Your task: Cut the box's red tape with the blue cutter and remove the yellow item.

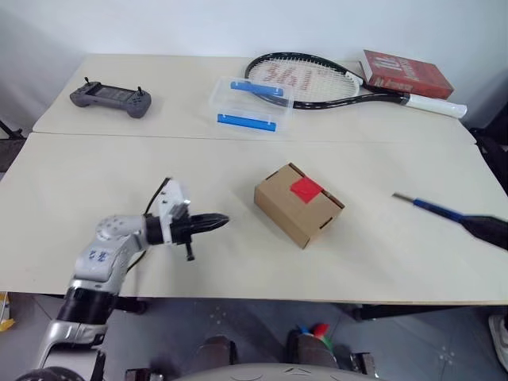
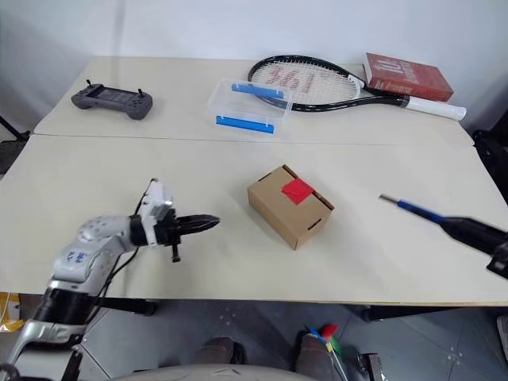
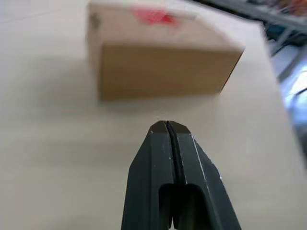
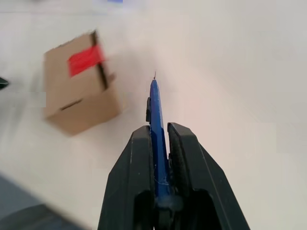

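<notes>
Along the far side of the pale desk lie four things: a grey handheld controller at the left end, a clear plastic container with blue clips near the middle, a black tennis racket with a white grip, and a red book at the right end. The racket's head sits just beside the container, and its handle runs along the near edge of the book.

you're looking at a staged test room: plain white wall, two pale tables pushed together, with a tennis racket, red book, handheld controller and clear container.
</notes>
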{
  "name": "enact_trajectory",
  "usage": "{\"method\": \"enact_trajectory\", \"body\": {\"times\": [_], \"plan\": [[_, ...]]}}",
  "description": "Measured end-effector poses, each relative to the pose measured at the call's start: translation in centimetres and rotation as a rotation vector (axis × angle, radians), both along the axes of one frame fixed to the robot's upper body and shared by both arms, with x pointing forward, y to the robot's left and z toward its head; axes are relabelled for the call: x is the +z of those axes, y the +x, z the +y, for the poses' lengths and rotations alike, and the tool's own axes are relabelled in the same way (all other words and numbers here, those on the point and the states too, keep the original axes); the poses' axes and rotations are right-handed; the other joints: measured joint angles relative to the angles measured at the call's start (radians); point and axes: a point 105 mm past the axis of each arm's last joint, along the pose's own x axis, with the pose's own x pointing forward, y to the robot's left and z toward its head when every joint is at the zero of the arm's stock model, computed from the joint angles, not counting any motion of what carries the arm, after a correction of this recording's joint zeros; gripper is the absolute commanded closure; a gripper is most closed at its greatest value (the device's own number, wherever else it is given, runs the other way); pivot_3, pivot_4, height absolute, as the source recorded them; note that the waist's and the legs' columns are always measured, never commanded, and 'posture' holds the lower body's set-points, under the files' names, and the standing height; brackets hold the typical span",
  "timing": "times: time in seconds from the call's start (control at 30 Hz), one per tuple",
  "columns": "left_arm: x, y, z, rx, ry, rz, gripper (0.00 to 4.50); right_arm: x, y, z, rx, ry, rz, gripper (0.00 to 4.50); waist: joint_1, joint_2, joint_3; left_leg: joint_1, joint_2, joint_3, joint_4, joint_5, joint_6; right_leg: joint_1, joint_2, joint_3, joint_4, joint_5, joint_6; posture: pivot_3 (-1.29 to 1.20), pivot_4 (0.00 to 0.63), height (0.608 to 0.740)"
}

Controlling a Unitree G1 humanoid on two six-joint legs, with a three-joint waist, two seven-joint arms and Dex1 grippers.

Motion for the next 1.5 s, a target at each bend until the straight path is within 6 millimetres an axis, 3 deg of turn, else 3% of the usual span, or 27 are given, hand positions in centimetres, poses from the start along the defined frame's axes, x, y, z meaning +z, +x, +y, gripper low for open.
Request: {"method": "enact_trajectory", "body": {"times": [0.1,0.2,0.37,0.47,0.57,0.67,0.87,1.1,1.5], "plan": [[2.0,0.6,-2.2,-0.047,-0.005,0.004,4.50,3.0,1.2,1.3,0.084,-0.069,-0.098,4.33,-0.008,0.000,0.000,0.000,0.000,0.000,0.001,0.001,-0.001,0.000,0.000,0.000,0.001,0.000,0.000,0.00,0.150,0.740],[3.1,1.4,-4.0,-0.044,-0.018,0.015,4.50,4.2,2.2,2.9,0.151,-0.100,-0.130,4.33,-0.015,0.000,0.000,0.000,0.000,-0.002,0.001,0.001,-0.001,0.001,0.000,-0.001,0.001,0.000,0.000,0.00,0.150,0.740],[4.1,3.4,-6.2,0.001,0.080,-0.029,4.50,3.5,4.6,7.5,0.292,-0.126,-0.068,4.33,-0.018,0.000,0.001,-0.001,0.000,-0.002,0.001,0.001,-0.001,0.000,0.000,-0.001,0.000,0.000,0.000,0.00,0.150,0.740],[3.4,4.1,-7.4,0.016,0.116,-0.026,4.50,3.6,6.4,10.3,0.324,-0.139,-0.053,4.33,-0.020,0.000,0.001,-0.001,0.000,-0.002,0.001,0.001,-0.001,0.000,0.000,-0.001,0.000,0.000,0.000,0.00,0.150,0.740],[2.2,4.5,-8.0,0.036,0.162,-0.017,4.50,3.2,8.1,11.7,0.301,-0.161,-0.013,4.33,-0.019,0.000,0.001,-0.003,0.000,-0.003,0.000,0.002,-0.002,-0.002,0.000,-0.003,0.001,0.000,0.000,0.00,0.150,0.740],[2.4,4.9,-8.6,0.060,0.197,-0.070,4.50,2.7,9.1,13.2,0.308,-0.190,0.033,4.33,-0.012,0.000,0.001,-0.004,0.000,-0.003,0.000,0.002,-0.002,-0.003,0.000,-0.005,0.001,0.000,0.000,0.00,0.150,0.740],[2.3,4.7,-9.5,0.055,0.203,-0.065,4.50,2.7,9.9,14.3,0.315,-0.235,0.112,4.33,-0.011,0.000,0.001,-0.005,0.000,-0.003,0.000,0.002,-0.002,-0.003,-0.001,-0.005,0.001,0.000,0.001,0.00,0.150,0.740],[2.0,3.8,-9.7,0.049,0.211,-0.070,4.50,2.7,11.1,13.6,0.277,-0.258,0.162,4.33,-0.017,0.000,0.000,-0.004,0.000,-0.003,0.000,0.002,-0.002,-0.003,-0.001,-0.005,0.001,0.000,0.001,0.00,0.150,0.740],[1.7,3.5,-10.0,0.060,0.199,-0.059,4.50,1.8,11.4,14.3,0.325,-0.257,0.185,4.33,-0.016,0.000,0.000,-0.004,0.000,-0.003,0.001,0.002,-0.002,-0.003,-0.001,-0.005,0.002,0.000,0.001,0.00,0.150,0.740]]}}
